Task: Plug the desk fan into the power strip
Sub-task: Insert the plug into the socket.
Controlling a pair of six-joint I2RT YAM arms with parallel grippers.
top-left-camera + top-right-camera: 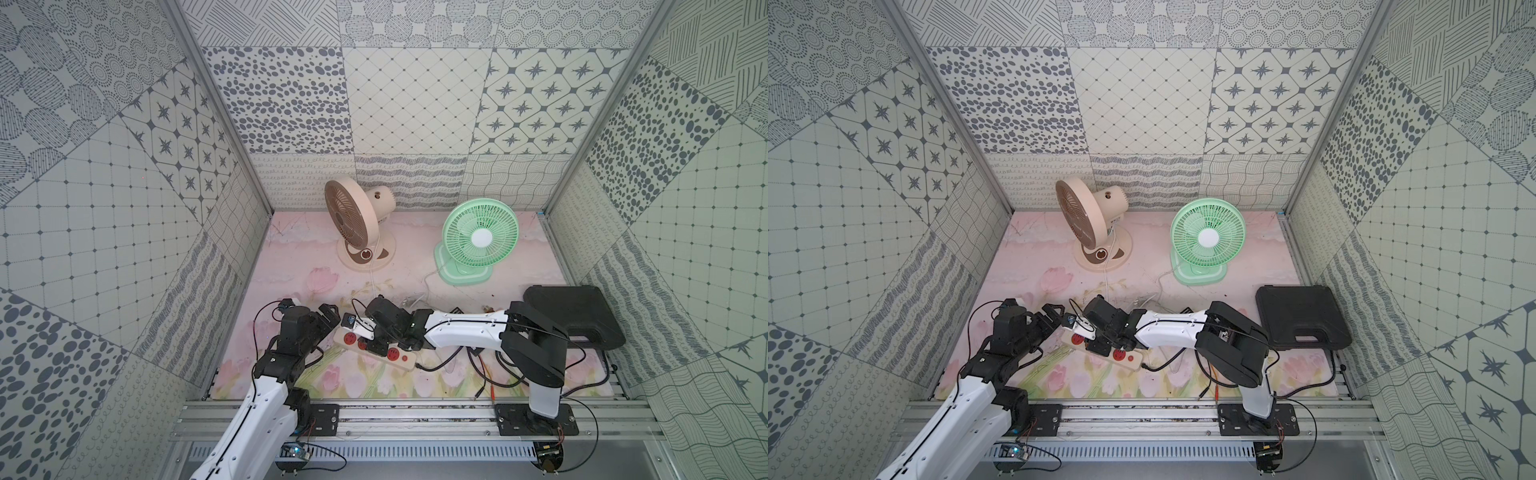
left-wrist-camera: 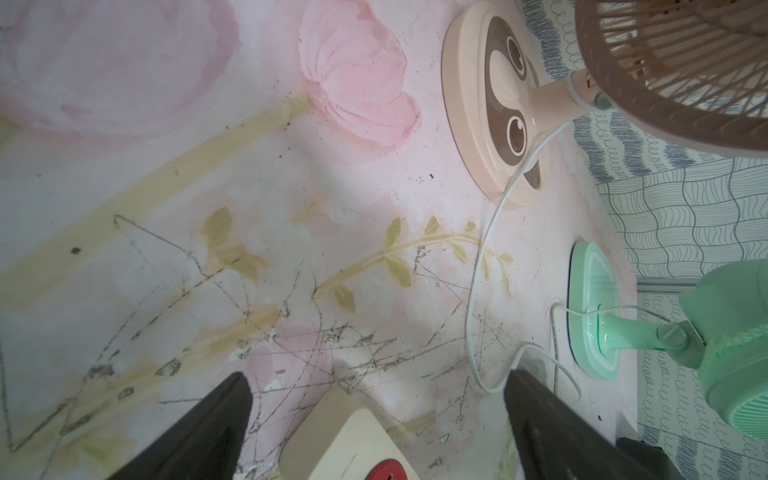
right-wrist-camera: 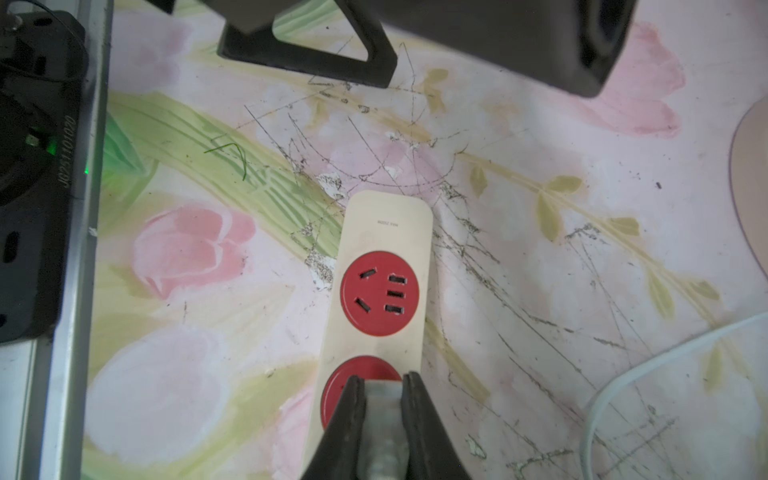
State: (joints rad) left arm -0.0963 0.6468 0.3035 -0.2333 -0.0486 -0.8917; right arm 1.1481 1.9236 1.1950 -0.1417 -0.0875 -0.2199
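The cream power strip [image 1: 406, 358] [image 1: 1130, 358] lies at the front middle of the mat. My right gripper [image 3: 382, 380] is shut on a white plug [image 3: 381, 401] held over the strip's second red socket [image 3: 360, 370]; the prongs are hidden. The end socket [image 3: 380, 293] is empty. My left gripper [image 2: 376, 376] stands open, its jaws on either side of the strip's end [image 2: 332, 436] without touching it. At the back stand a beige desk fan [image 1: 357, 220] and a green desk fan [image 1: 478, 237], each trailing a white cord [image 2: 478, 291]. I cannot tell whose plug I hold.
A black carrying case [image 1: 577, 316] lies at the right. The strip's black cord [image 1: 440, 365] and loose thin wires [image 1: 486, 374] trail toward the front rail [image 1: 415, 411]. Patterned walls close in the mat on three sides.
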